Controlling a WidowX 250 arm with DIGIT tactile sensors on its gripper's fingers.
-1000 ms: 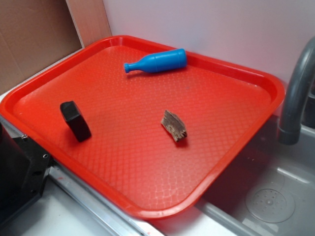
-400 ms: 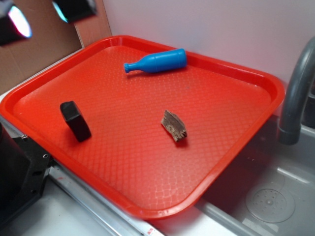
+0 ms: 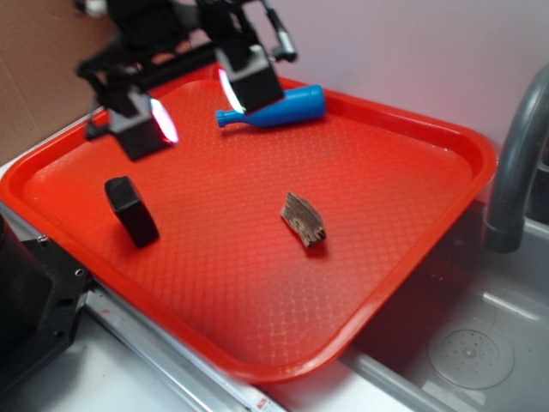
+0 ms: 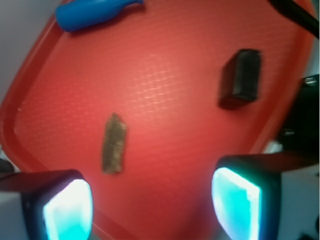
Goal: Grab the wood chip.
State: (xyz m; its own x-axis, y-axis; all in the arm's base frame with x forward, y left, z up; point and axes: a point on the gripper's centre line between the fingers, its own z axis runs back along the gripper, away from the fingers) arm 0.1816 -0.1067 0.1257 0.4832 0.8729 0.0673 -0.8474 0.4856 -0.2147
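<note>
Red tray [image 3: 412, 249] sits tilted over a steel sink [image 3: 480, 343], its near corner overhanging the basin; raised rim all round. Wood chip [image 3: 303, 219] lies roughly mid-tray, w/ bare tray floor on every side — nothing touching it. In the wrist view the chip [image 4: 114, 143] shows as a narrow streaky sliver, above and between the two glowing pads.

Pincer [image 3: 202, 99] hangs over the tray's far-left part, jaws spread wide, nothing between them; well apart from the chip. One finger [image 3: 141, 124] is above the black block [image 3: 131, 210], the other [image 3: 249, 77] overlaps the blue bottle [image 3: 274, 107] in the ext. view, so the bottle's shoulder is partly covered. Pincer is well above the tray.

Block stands near the left rim, bottle lies on its side along the far rim; both well apart from the chip.

Surroundings: grey faucet [image 3: 515, 172] at right edge, cut off by the frame; pale wall behind, brown cardboard [image 3: 43, 69] at far left. Dark hardware [image 3: 34, 300] at lower left, hard to make out. Wrist view blurred; the arm's upper part is smeared and cut off at top.
</note>
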